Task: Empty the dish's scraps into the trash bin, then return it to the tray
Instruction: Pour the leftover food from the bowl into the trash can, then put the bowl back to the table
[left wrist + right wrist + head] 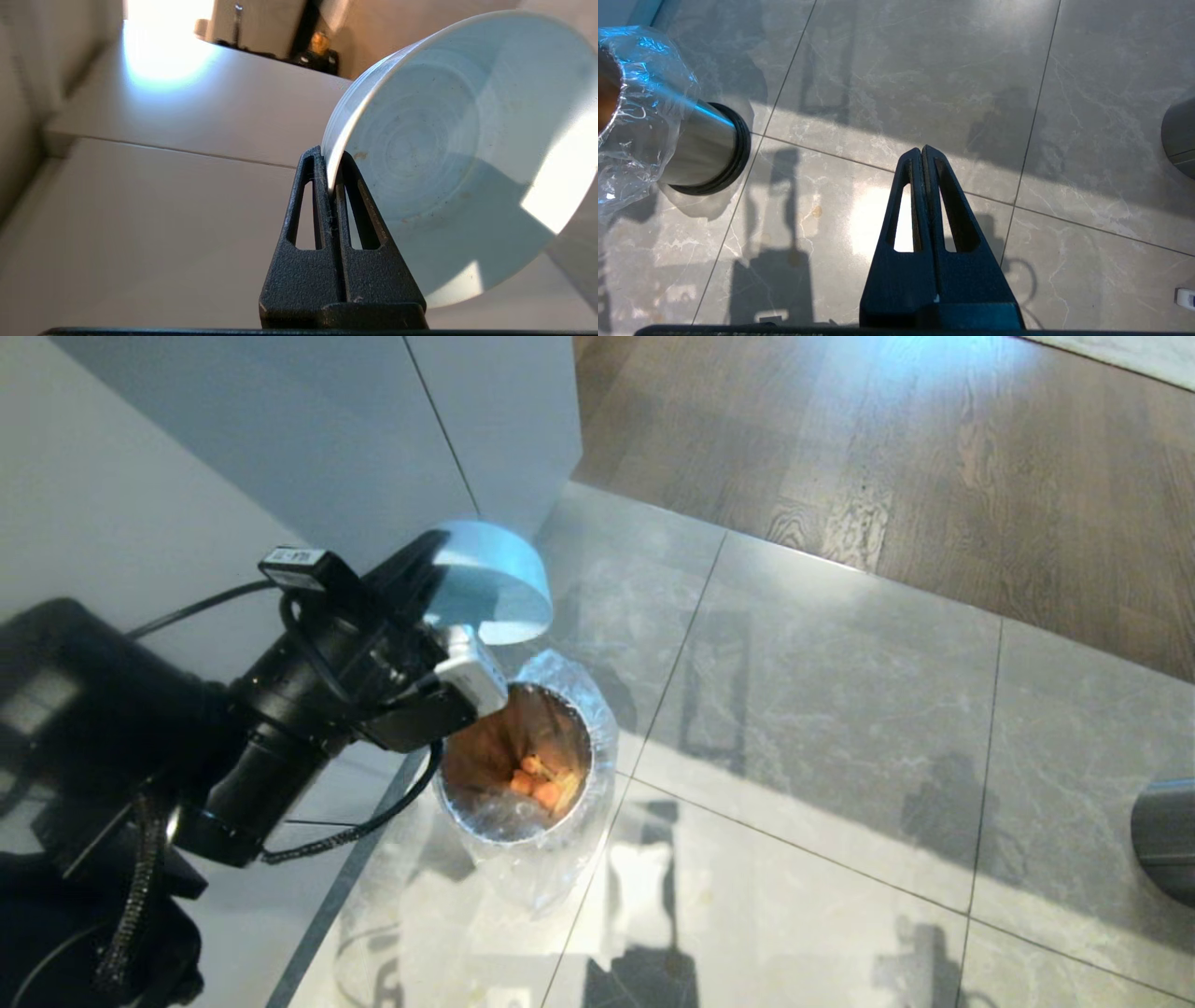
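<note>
The left gripper (332, 170) has its jaws clenched on the rim of the dish (490, 583), holding the pale blue bowl tipped on edge just above the open mouth of the trash bin (597, 733), and the bowl's inside looks bare apart from small specks. The scraps (541, 786) lie at the bottom of the bag-lined bin, which stands on the grey tiled floor (822, 728) beside a white cabinet (308, 439). The right gripper (922, 156) hangs over bare tiles, jaws pressed together and empty, with a second steel bin (1167, 840) off to the robot's right.

Glossy grey marble floor tiles (822, 709) meet brown wood flooring (887, 439); pale cabinet panels (308, 439) stand behind, sunlight patches falling across the tiles.
</note>
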Robot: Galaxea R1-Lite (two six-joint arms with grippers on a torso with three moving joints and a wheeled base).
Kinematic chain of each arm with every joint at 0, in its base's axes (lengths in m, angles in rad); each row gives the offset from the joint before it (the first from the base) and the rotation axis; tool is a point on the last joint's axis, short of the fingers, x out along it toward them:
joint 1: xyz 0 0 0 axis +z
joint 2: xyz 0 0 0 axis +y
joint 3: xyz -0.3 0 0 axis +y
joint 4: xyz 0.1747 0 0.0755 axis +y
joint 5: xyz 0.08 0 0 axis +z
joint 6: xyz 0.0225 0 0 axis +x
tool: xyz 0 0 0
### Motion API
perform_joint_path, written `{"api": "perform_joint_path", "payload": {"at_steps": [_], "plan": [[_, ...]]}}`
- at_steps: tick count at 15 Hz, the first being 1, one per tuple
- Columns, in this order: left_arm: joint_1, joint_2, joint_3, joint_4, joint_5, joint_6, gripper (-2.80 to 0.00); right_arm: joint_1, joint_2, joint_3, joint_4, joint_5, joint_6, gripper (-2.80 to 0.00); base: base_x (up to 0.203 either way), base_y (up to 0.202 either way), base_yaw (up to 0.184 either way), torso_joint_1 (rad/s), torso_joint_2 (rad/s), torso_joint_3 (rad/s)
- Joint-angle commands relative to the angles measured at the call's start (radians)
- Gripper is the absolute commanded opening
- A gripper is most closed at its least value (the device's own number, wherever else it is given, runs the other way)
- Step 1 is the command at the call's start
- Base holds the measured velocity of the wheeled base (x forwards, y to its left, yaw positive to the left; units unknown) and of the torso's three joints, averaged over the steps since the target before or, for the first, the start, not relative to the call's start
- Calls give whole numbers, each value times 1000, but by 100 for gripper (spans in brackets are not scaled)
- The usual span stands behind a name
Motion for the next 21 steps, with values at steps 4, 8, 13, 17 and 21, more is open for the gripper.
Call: {"api": "perform_joint_path", "payload": {"at_steps": [4, 8, 13, 17, 21], "plan": [[1, -16, 40, -49, 11, -1, -280, 0, 0, 1, -1, -1, 1, -280, 0, 0, 0, 0, 0, 0], [2, -85, 86, -49, 57, -47, -280, 0, 0, 1, -1, -1, 2, -280, 0, 0, 0, 0, 0, 0], [2, -208, 209, -49, 144, -87, -280, 0, 0, -1, -1, -1, 1, -280, 0, 0, 0, 0, 0, 0], [-1, -289, 262, 78, 179, -171, -280, 0, 0, 1, -1, -1, 2, -280, 0, 0, 0, 0, 0, 0], [-48, -343, 259, 355, 180, -477, -280, 0, 0, 0, -1, -1, 1, -280, 0, 0, 0, 0, 0, 0]]}}
